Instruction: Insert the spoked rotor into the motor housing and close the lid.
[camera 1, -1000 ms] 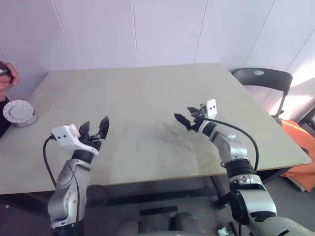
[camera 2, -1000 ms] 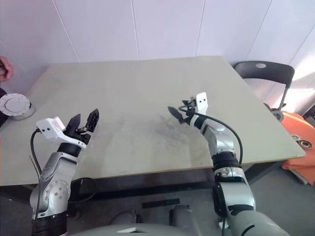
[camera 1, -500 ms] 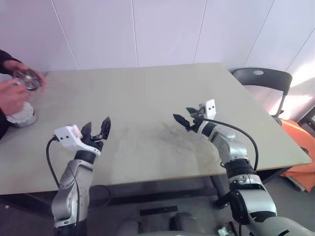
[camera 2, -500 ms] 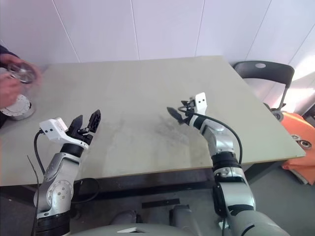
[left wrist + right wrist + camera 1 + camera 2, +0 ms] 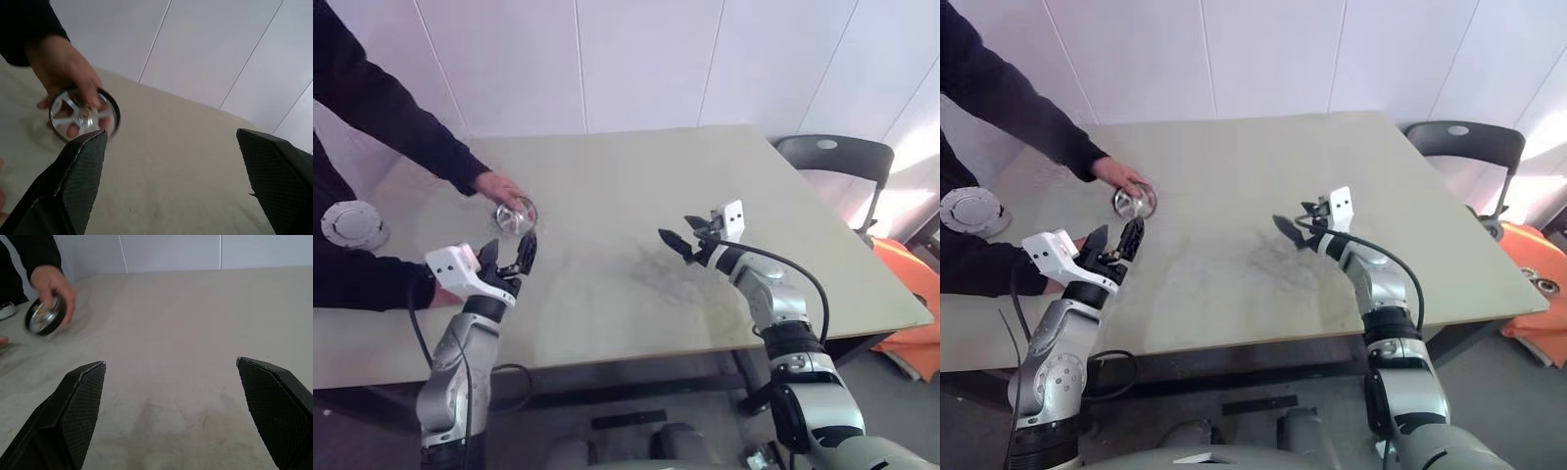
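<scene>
Person's hand (image 5: 499,186) now carrying tilted spoked rotor (image 5: 515,216) over table (image 5: 636,186), both end effectors spread

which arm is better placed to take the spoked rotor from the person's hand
Left. The open left gripper sits just in front of the spoked rotor that the person's hand holds above the table. The open right gripper is farther off, across the table.
</scene>
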